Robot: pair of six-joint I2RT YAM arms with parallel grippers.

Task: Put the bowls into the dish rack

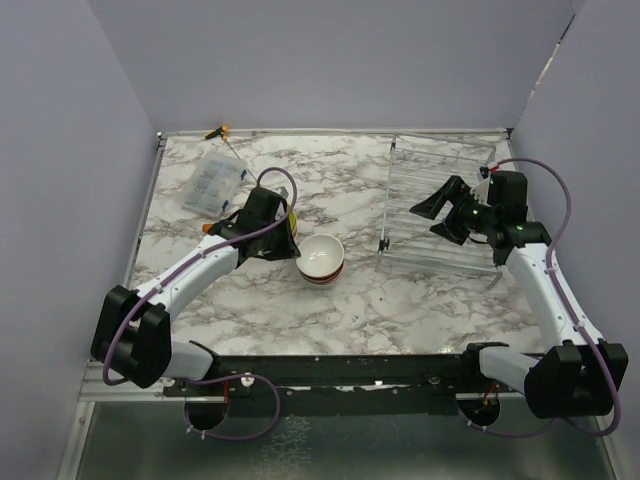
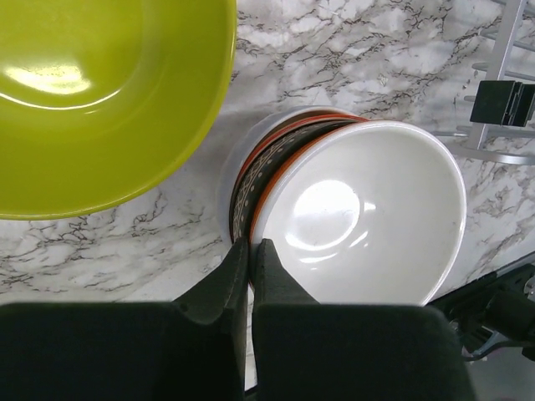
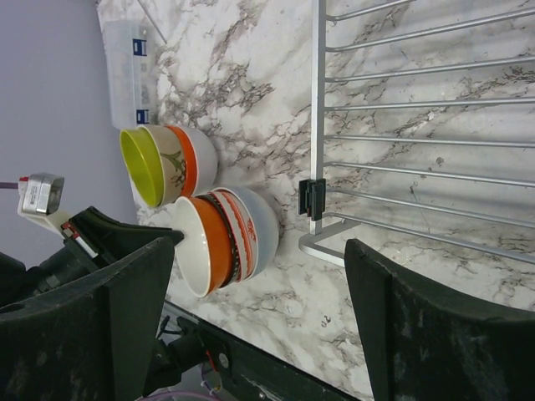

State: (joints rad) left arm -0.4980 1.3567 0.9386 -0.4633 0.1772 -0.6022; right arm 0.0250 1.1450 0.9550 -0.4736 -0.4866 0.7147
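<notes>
Table (image 1: 400,300) room sets your limits. Purple walls (image 1: 60,150) close three sides. The dish rack (image 1: 415,165) lies at the far right with no bowl in it yet, and the right arm hangs over it. Bare marble runs between the rack's left edge and the bowls, and more lies toward the near edge. Treat that strip as your transfer lane.

The right gripper (image 1: 436,214) has its fingers spread wide with nothing between them. If you carry a bowl across with the left arm, the two arms could meet above the rack, so withdraw the right arm first.

The bowls stand at table centre in two nested stacks, just beside each other. The clear plastic box (image 1: 215,180) is behind them, far left.

- **Cling:** nested bowls may lift with the top white bowl (image 2: 359,213), then drop.
- **Side strike:** a sideways move can knock the lime green bowl (image 2: 100,92) and its stack.
- **Slip:** the left gripper (image 2: 252,251) has its fingers closed, tips at the left rim of the white-topped stack. A rim is pinched between them. A shallow bite would let the bowl slide out.
- **Snag:** the black clip (image 3: 313,199) on the rack's edge could catch a low bowl.
</notes>
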